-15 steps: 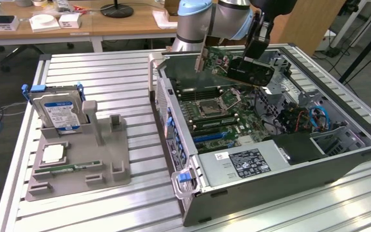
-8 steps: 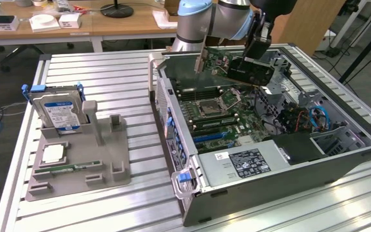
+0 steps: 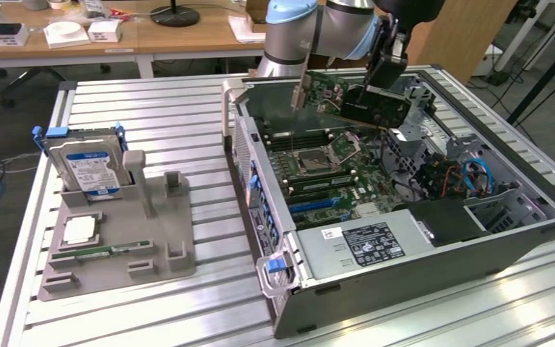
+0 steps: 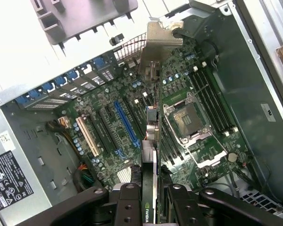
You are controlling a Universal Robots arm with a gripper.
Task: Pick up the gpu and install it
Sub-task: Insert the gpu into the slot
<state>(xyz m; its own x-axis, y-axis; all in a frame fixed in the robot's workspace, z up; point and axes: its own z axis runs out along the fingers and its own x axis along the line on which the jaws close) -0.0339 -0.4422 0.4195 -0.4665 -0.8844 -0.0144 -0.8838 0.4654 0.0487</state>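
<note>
The gpu point(image 3: 347, 97) is a green board with a black cooler block and a silver end bracket. It hangs tilted above the open computer case point(image 3: 258, 181), over the far end of the motherboard point(image 3: 321, 166). My gripper point(image 3: 386, 76) holds its black cooler side. In the wrist view the gpu point(image 4: 151, 141) shows edge-on, running out from between my gripper point(image 4: 151, 209) fingers to its bracket point(image 4: 156, 44). Beneath it lie the motherboard's blue slot point(image 4: 127, 125) and the CPU socket point(image 4: 186, 117); the card floats clear of both.
A grey holder point(image 3: 113, 253) on the slatted table carries a silver hard drive point(image 3: 87, 166) standing upright and a narrow green memory stick point(image 3: 99, 253). Inside the case sit a power supply point(image 3: 364, 242), cables point(image 3: 451, 181) and drive cages. Desks stand behind.
</note>
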